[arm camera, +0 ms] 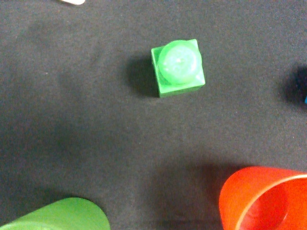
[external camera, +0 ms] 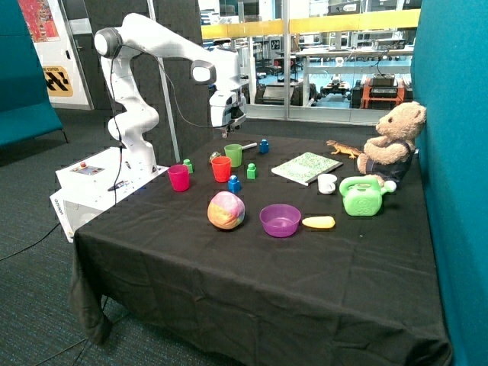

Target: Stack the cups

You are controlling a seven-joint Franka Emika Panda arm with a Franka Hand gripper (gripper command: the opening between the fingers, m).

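Green cup (external camera: 233, 155) and red cup (external camera: 221, 168) stand unstacked below the gripper (external camera: 227, 122); its grip state can't be told.

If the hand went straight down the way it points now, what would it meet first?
Probably the green cup on the black cloth, beside the red cup; depth is uncertain.

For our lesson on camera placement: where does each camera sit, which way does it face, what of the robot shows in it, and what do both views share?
Outside view: stands off beyond the table's front corner, facing the black-clothed table and white arm, gripper raised over the cups.
Wrist view: on the arm's wrist, looking down at the cloth and a green block; no robot part shows.
Shared: green block, red cup, green cup.
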